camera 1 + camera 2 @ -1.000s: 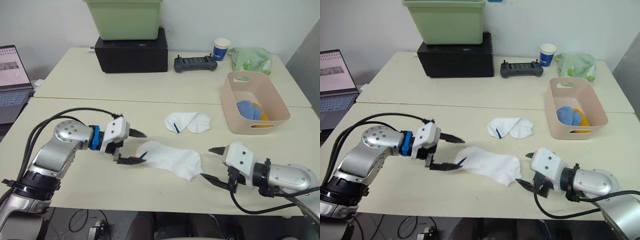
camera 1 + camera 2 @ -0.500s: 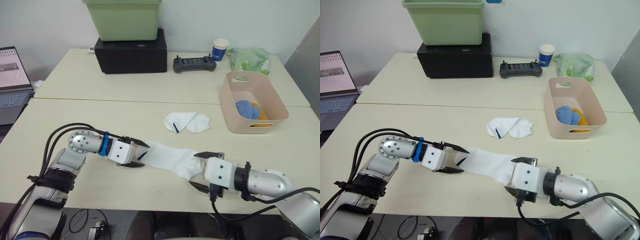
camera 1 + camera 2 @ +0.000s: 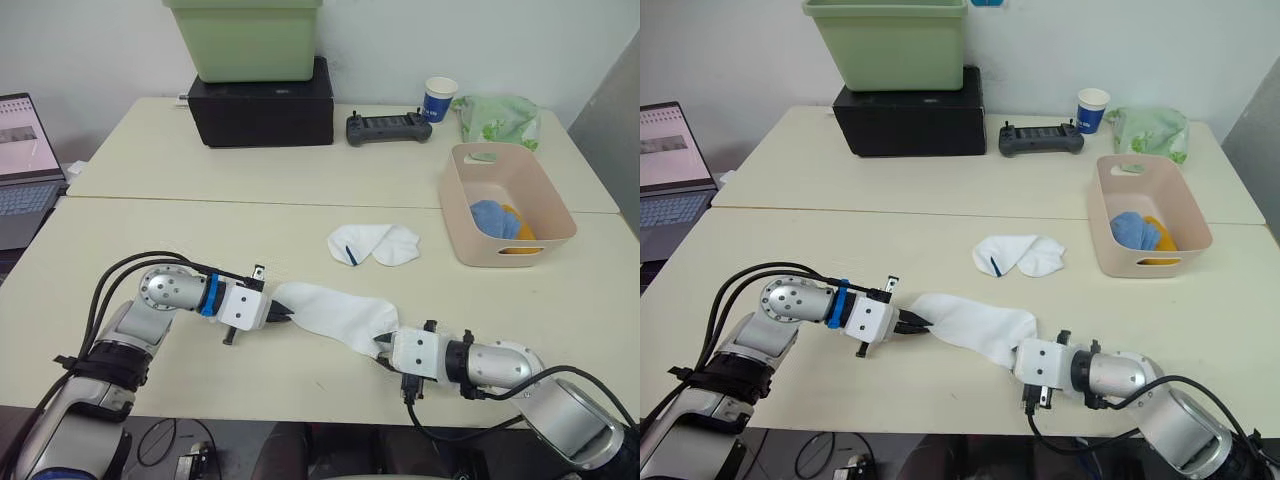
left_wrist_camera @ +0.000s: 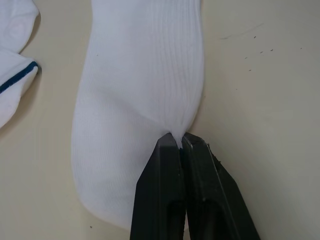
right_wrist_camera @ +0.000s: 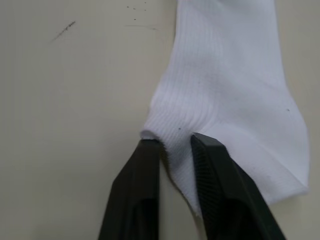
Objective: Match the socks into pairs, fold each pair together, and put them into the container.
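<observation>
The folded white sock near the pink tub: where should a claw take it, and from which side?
Probably at the middle crease of the folded white sock, from above. It lies flat and apart from the container, with both lobes spread out, so a pinch at the middle should lift both halves together.

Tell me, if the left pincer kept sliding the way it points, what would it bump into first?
Most likely the right pincer. The left pincer is pinching one end of the flat white cotton sock, pointing along it, and the right pincer is closing on the far end.

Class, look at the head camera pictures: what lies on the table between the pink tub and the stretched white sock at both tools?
The other white sock, lying crumpled with its dark mark showing. Around it the table is bare, as the left eye view shows.
</observation>
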### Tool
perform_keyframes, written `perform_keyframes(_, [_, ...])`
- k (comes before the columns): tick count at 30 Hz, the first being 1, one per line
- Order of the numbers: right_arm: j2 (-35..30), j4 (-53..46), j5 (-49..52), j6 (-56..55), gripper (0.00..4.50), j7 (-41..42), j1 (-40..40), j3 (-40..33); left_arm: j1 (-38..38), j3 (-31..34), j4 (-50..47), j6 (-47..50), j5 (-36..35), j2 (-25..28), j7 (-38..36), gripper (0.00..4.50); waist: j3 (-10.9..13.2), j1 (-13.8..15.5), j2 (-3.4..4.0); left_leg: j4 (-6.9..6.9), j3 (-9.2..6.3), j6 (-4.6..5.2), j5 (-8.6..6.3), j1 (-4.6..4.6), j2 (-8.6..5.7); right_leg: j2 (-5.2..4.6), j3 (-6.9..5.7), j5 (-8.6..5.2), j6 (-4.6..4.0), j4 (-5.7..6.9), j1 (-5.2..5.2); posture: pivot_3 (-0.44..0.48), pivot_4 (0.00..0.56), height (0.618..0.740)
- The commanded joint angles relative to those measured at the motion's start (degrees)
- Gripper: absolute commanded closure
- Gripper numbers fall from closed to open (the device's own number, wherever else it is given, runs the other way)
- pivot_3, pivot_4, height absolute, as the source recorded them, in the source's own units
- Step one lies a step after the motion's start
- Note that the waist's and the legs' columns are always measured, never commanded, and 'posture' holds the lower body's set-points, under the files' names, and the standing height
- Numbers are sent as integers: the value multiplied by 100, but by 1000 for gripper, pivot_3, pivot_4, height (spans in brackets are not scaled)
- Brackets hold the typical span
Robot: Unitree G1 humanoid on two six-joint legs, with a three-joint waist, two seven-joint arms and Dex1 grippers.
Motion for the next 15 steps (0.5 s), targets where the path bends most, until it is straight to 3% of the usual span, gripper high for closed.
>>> perform_keyframes(1, [90, -111, 180, -13, 4476, 110, 32, -298, 183, 3, -509, 631, -319, 230, -335, 4500, 0, -1, 0, 0, 0, 0, 0, 0, 0, 0, 0, 0, 0, 0, -1, 0, 150, 725])
perform_keyframes(5, [205, -466, 706, 398, 4476, 287, 84, -682, 410, 34, -1484, 2086, -1005, 693, -990, 4500, 1, -20, 2, -4, -2, 0, 0, -4, 8, 10, 1, 0, 0, 2, -8, 0, 150, 725])
perform_keyframes(9, [286, -1124, 1700, 1324, 4476, 473, 208, -1145, 654, -71, -2655, 3763, -1892, 1574, -1440, 4500, 2, -25, 2, -3, -7, 1, 0, -3, 12, 13, -1, 0, -1, 5, -6, 0, 150, 725])
perform_keyframes(12, [571, -1717, 3325, 2684, 4476, 362, 313, -1853, 813, -329, -3591, 5279, -3215, 2692, -1443, 4500, 4, -35, 0, -5, -9, 1, -1, -2, 14, 15, -1, -1, -1, 3, -3, 0, 150, 725])
perform_keyframes(15, [746, -1782, 4100, 3524, 4476, 45, 246, -2224, 628, -586, -3683, 6197, -3615, 2930, -1443, 4500, 4, -25, 11, -6, -8, 2, -1, 3, 11, 14, 0, -1, -1, 1, 5, 0, 150, 725])
